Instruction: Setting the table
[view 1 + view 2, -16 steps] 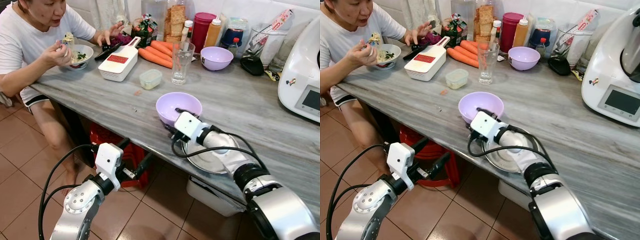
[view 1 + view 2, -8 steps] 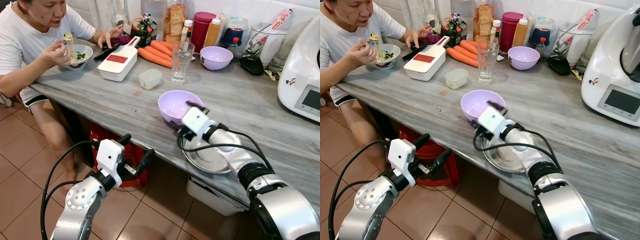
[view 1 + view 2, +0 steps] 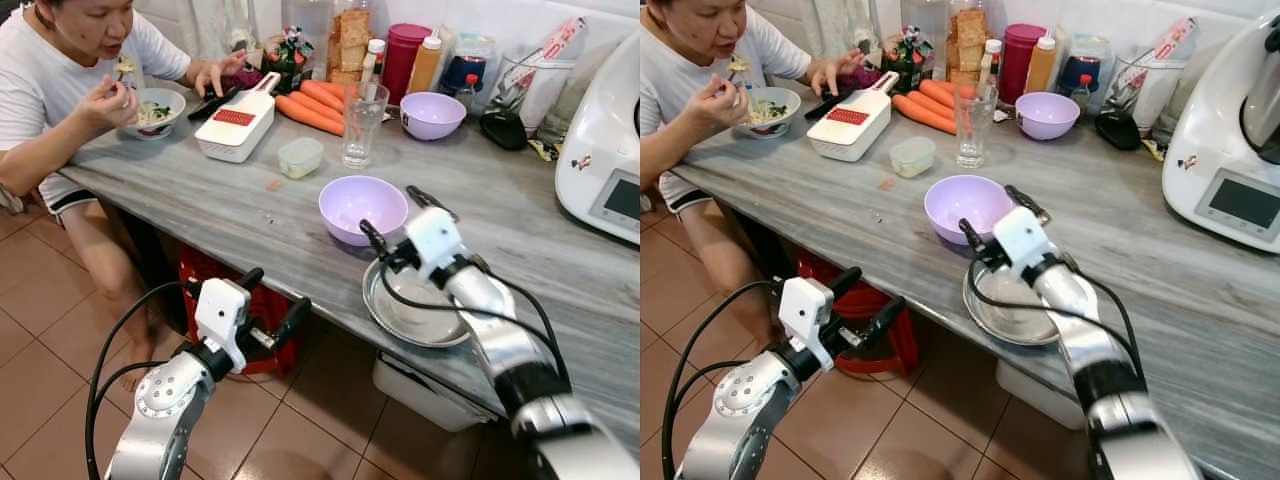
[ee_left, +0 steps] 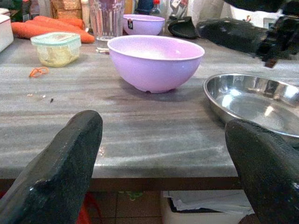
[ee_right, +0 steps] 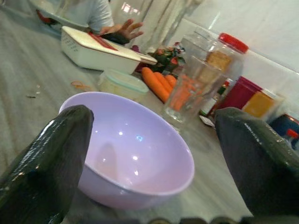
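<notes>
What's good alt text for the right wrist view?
Open right end effector, black fingers apart, faces an empty lilac plastic bowl on a grey stone counter. Behind it: clear drinking glass, orange carrots, white grater box.

I see a glossy lilac plastic bowl point(image 3: 362, 207), a shiny steel plate point(image 3: 415, 320), a matt grey veined stone table point(image 3: 200, 200), clear glass point(image 3: 363, 124), and matt black rubbery pincer fingers point(image 4: 65, 163).

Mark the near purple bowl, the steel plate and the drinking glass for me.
near purple bowl point(image 3: 362, 205): left eye view, inner wall.
steel plate point(image 3: 405, 322): left eye view, bare bottom.
drinking glass point(image 3: 362, 125): left eye view, side wall.
</notes>
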Controlling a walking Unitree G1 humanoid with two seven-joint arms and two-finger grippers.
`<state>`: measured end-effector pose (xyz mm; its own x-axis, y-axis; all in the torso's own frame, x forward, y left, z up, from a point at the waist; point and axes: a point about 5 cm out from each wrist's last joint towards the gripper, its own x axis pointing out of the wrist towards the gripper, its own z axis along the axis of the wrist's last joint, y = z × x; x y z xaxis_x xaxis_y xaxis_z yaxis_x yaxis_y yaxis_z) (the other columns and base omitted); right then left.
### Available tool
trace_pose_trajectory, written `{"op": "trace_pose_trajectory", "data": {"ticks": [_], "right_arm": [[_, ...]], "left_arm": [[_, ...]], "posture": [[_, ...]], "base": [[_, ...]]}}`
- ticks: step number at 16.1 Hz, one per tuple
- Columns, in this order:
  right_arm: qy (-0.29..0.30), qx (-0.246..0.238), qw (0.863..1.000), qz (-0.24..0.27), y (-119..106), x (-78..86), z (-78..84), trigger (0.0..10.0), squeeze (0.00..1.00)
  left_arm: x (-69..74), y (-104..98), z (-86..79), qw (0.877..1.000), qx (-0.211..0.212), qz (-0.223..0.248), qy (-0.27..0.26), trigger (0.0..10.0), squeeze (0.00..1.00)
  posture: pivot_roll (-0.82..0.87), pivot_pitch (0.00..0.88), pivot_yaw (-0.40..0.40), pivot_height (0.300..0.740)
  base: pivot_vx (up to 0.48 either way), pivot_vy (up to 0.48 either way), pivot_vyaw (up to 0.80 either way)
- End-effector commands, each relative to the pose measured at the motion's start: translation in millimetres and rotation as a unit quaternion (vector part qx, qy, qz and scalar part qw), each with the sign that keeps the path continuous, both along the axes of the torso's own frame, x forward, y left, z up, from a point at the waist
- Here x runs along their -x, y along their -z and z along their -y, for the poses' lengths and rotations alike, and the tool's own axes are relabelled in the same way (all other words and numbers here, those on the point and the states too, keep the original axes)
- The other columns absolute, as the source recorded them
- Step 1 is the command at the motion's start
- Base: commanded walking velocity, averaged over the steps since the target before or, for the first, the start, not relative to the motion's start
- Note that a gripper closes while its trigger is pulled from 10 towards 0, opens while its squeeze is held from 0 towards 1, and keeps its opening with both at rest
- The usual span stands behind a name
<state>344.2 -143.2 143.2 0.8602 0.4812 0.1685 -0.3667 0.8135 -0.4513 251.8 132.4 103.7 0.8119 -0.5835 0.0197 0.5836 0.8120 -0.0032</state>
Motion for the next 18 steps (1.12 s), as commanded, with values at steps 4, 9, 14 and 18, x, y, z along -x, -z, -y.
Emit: {"op": "trace_pose_trajectory", "data": {"ticks": [4, 9, 14, 18], "right_arm": [[0.048, -0.028, 0.998, -0.017, -8, 21.4, 4.7, 10.0, 1.0], [0.115, -0.064, 0.984, -0.121, 13, 49.9, -2.7, 10.0, 1.0], [0.158, -0.08, 0.961, -0.211, 28, 58.1, -0.7, 10.0, 1.0], [0.171, -0.099, 0.945, -0.259, 32, 54.7, -2.4, 10.0, 0.78]], "left_arm": [[-4.7, -1, -1.0, 1.0, -0.004, 0.005, 0.001, 10.0, 0.0], [-4.9, -11, 2.5, 0.999, 0.019, 0.016, 0.044, 10.0, 0.0], [-2.6, -9, 4.3, 0.995, -0.007, 0.005, 0.102, 10.0, 0.0], [-4.4, -8, 3.1, 0.995, -0.015, 0.006, 0.099, 10.0, 0.0]], "posture": [[0.01, 0.029, -0.047, 0.74], [0.0, 0.026, -0.047, 0.74], [-0.01, 0.02, -0.04, 0.74], [-0.01, 0.019, -0.042, 0.74]], "base": [[0.0, 0.0, 0.0], [0.0, 0.0, 0.0], [0.0, 0.0, 0.0], [0.0, 0.0, 0.0]]}}
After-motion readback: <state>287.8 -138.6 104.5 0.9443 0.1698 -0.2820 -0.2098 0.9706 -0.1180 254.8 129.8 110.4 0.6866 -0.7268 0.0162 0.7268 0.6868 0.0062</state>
